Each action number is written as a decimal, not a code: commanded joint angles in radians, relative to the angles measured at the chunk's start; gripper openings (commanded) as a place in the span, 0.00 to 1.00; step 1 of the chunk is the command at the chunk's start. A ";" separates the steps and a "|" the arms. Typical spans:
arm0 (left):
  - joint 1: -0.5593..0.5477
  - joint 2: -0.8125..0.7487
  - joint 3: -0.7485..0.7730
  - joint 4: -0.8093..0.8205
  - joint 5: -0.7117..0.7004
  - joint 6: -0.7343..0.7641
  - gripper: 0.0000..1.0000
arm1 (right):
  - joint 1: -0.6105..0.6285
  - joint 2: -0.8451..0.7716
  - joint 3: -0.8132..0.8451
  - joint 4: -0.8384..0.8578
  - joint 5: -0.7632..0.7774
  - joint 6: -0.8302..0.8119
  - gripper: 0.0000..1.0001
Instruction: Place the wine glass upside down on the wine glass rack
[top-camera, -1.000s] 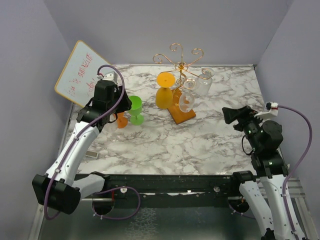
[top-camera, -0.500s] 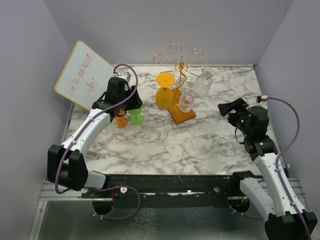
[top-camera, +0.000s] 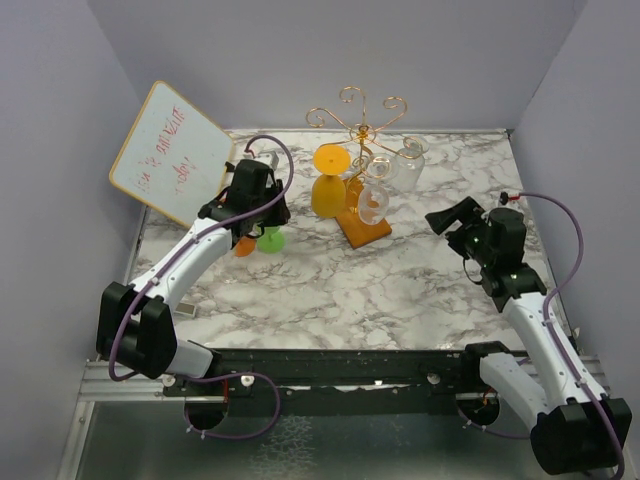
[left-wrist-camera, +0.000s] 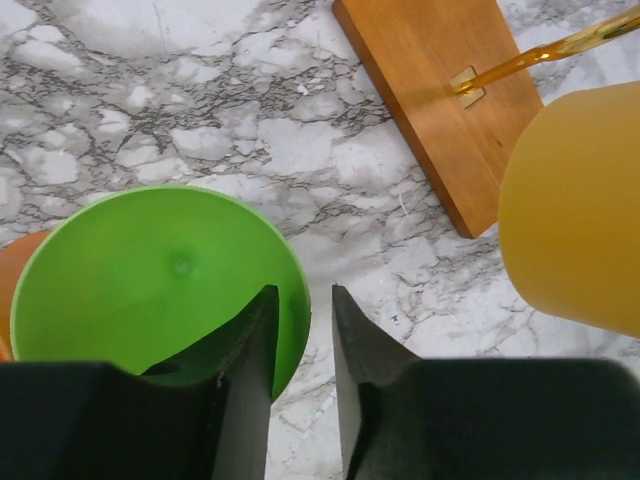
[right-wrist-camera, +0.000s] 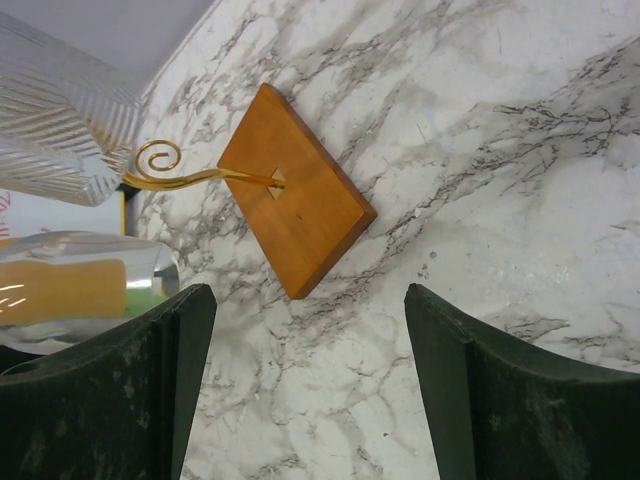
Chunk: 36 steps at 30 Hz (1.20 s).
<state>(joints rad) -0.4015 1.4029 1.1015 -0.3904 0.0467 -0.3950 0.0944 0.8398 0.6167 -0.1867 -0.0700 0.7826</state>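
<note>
- Left jaws: narrowly parted, black fingers with a strip of marble showing through the gap and nothing clamped. One finger lay over the bowl of the green wine glass and the other outside its rim, so the rim's edge fell in the gap. Whether either finger touched it could not be told.
- Green wine glass: stood on its foot on the surface, left of the rack and apart from it. It was largely hidden under the left arm in the overhead view.
- Orange glass: on the surface just beside the green one, on its left, mostly hidden.
- Right jaws: spread wide and empty, fingers over bare marble. They pointed toward the rack's base and were near it but clear of it.
- Wine glass rack: gold wire with curled arms on a wooden base, at the back centre of the surface.
- Yellow-orange glass: foot uppermost at the rack's left side.
- Clear glasses, two: hung bowl-down on the rack's right side.
- Whiteboard: red writing, leaned at the far left.
- Surface: white marble, grey-veined.
</note>
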 joint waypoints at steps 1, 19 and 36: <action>-0.006 -0.014 0.015 -0.060 -0.105 0.031 0.23 | -0.001 -0.003 0.089 -0.069 -0.059 -0.009 0.81; -0.292 -0.215 -0.025 -0.151 -0.103 0.049 0.00 | -0.001 -0.166 0.051 -0.261 -0.060 0.193 0.83; -0.564 -0.387 -0.224 0.290 0.087 0.084 0.00 | -0.002 -0.212 -0.029 -0.359 -0.172 0.523 0.78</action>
<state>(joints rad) -0.8989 1.0370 0.9131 -0.3374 0.0952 -0.3084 0.0944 0.6220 0.6064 -0.4725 -0.1791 1.1812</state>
